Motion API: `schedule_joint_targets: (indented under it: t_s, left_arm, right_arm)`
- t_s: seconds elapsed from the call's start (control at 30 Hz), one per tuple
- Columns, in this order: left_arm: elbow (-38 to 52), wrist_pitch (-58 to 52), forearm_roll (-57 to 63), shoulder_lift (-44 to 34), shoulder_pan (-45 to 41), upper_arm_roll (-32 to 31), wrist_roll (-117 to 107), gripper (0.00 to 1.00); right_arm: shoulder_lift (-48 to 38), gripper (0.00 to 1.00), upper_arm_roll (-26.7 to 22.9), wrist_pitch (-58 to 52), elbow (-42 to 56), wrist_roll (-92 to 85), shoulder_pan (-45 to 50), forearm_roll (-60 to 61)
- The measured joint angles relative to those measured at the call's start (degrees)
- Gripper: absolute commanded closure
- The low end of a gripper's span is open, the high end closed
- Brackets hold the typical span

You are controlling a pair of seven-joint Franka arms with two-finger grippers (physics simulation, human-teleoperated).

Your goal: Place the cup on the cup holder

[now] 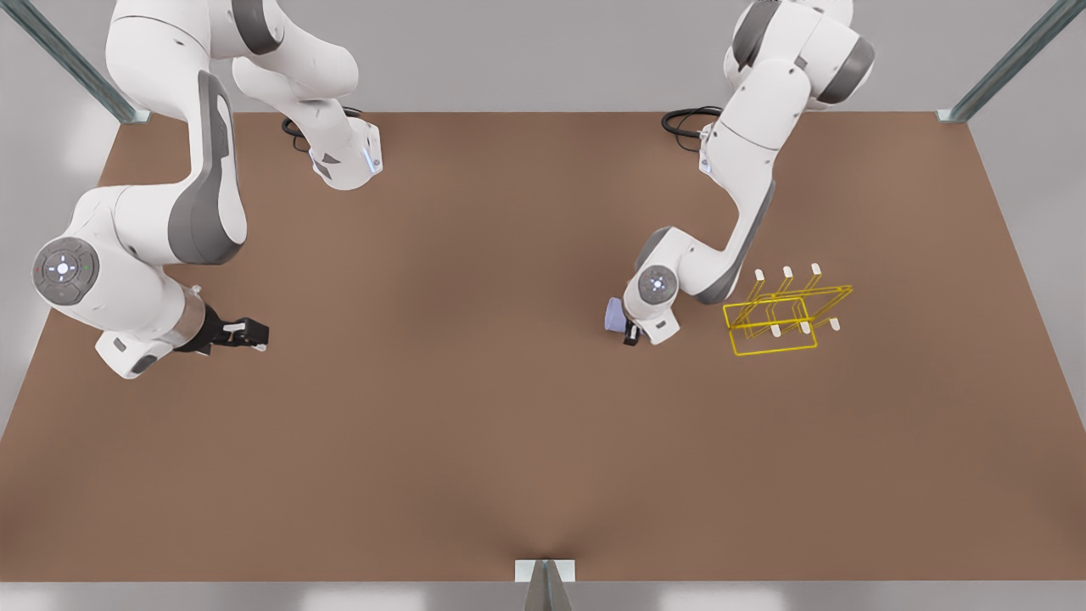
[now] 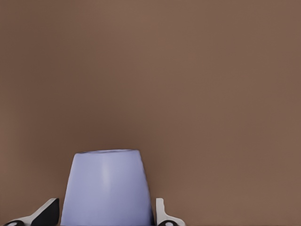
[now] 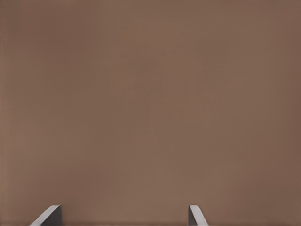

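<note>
Fingers [image 2: 162, 214] of the left gripper [image 1: 629, 333] are bracketing the cup [image 2: 106, 187], one on each side of its lower wall; in the left wrist view they are lying right against it, so I judge the cup to be grasped, though actual contact is hard to confirm. In the front view this gripper is sitting just beside the holder [image 1: 776, 318], on the front view's left of it, with the cup [image 1: 614, 315] poking out on the gripper's far side from the holder.

That is the relation the coming move is turning on: the cup is lying on the side of the fingers away from the holder, so the arm is going to have to carry it across, past its own wrist, toward the prongs. The cup's long axis is running straight out from between the fingers, its narrower flat end pointing away from the wrist camera. Whether that end is the closed base cannot be told.

The left arm is clearly the nearer one to the holder. The right gripper [image 1: 246, 333] is waiting well apart from the holder, far toward the front view's left, its fingers [image 3: 196, 215] spread wide over bare bench [image 1: 475, 424] with nothing between them.

The cup is looking plain: a lavender-blue tapered tumbler, smooth, with no handle. The holder is a thin yellow wire rack, a rectangular base frame with slanted prongs rising from it, each ending in a small white tip, all of them bare.
</note>
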Motion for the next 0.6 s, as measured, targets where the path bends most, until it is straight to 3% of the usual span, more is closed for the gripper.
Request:
schedule_joint_targets:
  t_s: [0.13, 0.2, 0.37, 0.4, 0.57, 0.6]
  left_arm:
    - [0.0, 1.0, 0.0, 0.7, -0.2, 0.0, 0.6, 0.00]
    - [0.0, 1.3, 0.0, 1.0, -0.2, 0.0, 0.8, 0.11]
    - [0.3, 1.6, -0.1, 0.7, -0.4, 0.0, 1.3, 0.13]
    - [1.5, 0.9, -0.1, 0.6, -0.5, 0.0, 1.3, 0.19]
    - [14.0, -9.0, 0.0, 0.0, -0.9, 0.9, 1.4, 0.18]
    - [18.8, -13.3, 1.1, -0.1, -3.8, 4.9, 1.3, 0.18]
  right_arm:
    - [0.1, 0.00, 0.0, 0.1, 0.0, -0.3, 0.0, 0.1]
    - [0.2, 0.00, 0.0, 0.1, 0.1, -0.4, 0.0, 0.2]
    - [0.4, 0.00, -0.1, 0.1, 0.2, -0.6, 0.0, 0.2]
    - [0.4, 0.00, -0.1, 0.2, 0.2, -0.6, 0.0, 0.2]
    - [0.4, 0.00, -0.1, 1.3, 0.0, -0.7, -0.2, 0.1]
    - [0.4, 0.00, -0.1, 1.4, 0.0, -0.7, -0.2, 0.1]
